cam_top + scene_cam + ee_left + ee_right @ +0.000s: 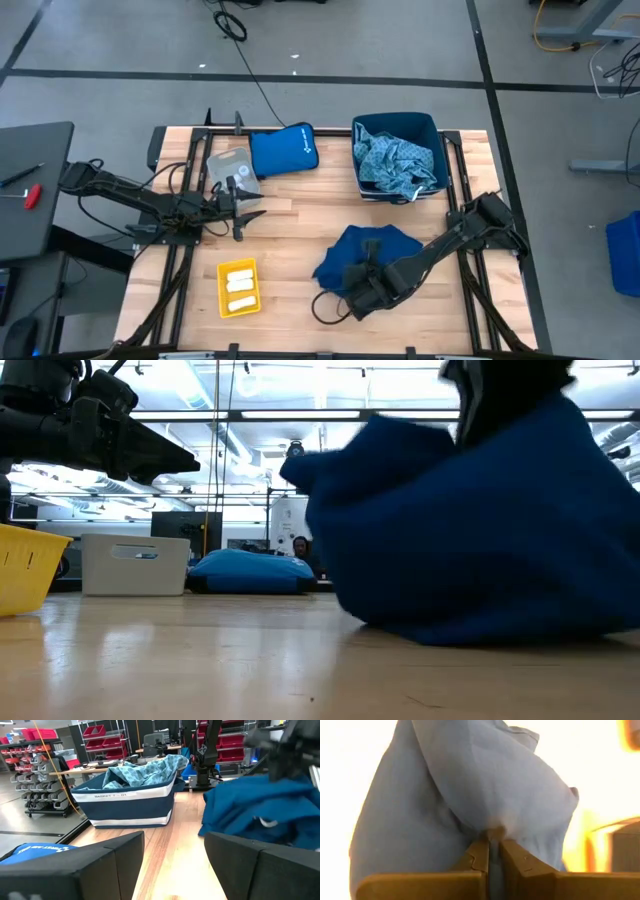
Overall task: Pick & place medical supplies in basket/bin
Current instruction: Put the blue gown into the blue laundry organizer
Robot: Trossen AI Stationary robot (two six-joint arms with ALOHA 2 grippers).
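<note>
A royal-blue padded pouch (284, 152) lies beside a grey box (232, 168); its contents can't be made out.

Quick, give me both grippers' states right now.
Left gripper: open, holding nothing, above the table near the grey box.
Right gripper: closed on the navy garment.

Right gripper (490, 851) pinched nearly closed, left gripper (240, 212) apparently spread, hovering
</note>
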